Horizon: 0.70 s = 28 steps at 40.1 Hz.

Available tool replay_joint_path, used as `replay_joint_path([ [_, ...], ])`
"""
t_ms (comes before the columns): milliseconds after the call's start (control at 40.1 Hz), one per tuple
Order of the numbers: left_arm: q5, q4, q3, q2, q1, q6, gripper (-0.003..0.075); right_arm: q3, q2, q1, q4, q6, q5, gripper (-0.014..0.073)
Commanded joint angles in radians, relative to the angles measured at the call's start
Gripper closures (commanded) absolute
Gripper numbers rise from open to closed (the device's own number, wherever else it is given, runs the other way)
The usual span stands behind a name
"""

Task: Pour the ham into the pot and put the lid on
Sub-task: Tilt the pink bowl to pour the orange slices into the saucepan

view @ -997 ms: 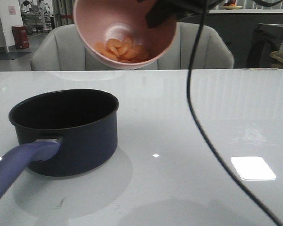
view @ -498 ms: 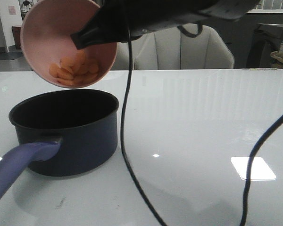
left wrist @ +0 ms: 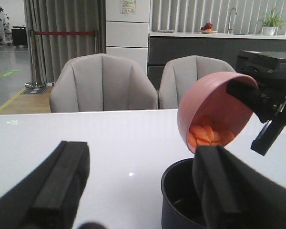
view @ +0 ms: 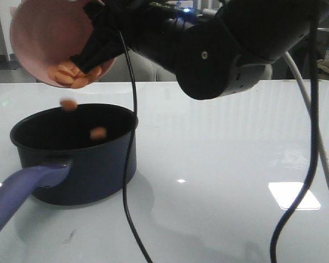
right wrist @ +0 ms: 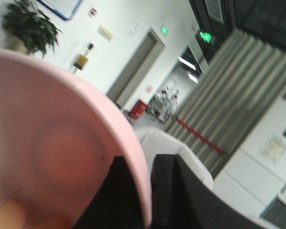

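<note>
The small orange-pink ham slices (view: 72,73) lie heaped at the low rim of a tipped pink round bowl (view: 41,38), and two of them are in mid-air (one just above the rim of the pot, one in front of its dark inside). Below the bowl stands the dark navy round saucepan (view: 93,159), upright near the left edge of the glossy white table (view: 225,164), its long purple-blue handle (view: 19,189) reaching toward the near left corner. The right hand (view: 90,52) is closed on the bowl's rim, one black finger inside the bowl and one outside, holding it tilted above the pot. The left hand (left wrist: 138,191) is held up level with the bowl with its two black fingers (left wrist: 62,181) spread wide apart and nothing between them. A black cable (view: 129,164) droops in front of the pot.
</note>
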Motion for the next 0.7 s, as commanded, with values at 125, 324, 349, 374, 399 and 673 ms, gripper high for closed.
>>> replay_joint_path([
  [125, -0.072, -0.004, -0.028, 0.020, -0.007, 0.000, 0.0222, -0.033, -0.057, 0.002, -0.095, -0.159, -0.208, 0.0461],
  [324, -0.072, -0.006, -0.028, 0.020, -0.007, 0.000, 0.0222, -0.036, -0.057, 0.001, -0.083, -0.221, -0.206, 0.0461],
  [349, -0.072, -0.006, -0.028, 0.020, -0.007, 0.000, 0.0222, -0.036, -0.057, 0.001, -0.060, -0.200, -0.200, 0.0461],
  [374, -0.072, -0.006, -0.028, 0.020, -0.007, 0.000, 0.0221, -0.036, -0.057, 0.001, -0.035, -0.165, -0.188, 0.0461],
  [399, -0.072, -0.006, -0.028, 0.020, -0.007, 0.000, 0.0222, -0.036, -0.057, 0.004, 0.006, -0.128, -0.174, 0.0461],
  [673, -0.072, -0.006, -0.028, 0.020, -0.007, 0.000, 0.0222, -0.036, -0.146, 0.008, 0.355, 0.348, 0.219, 0.0461],
])
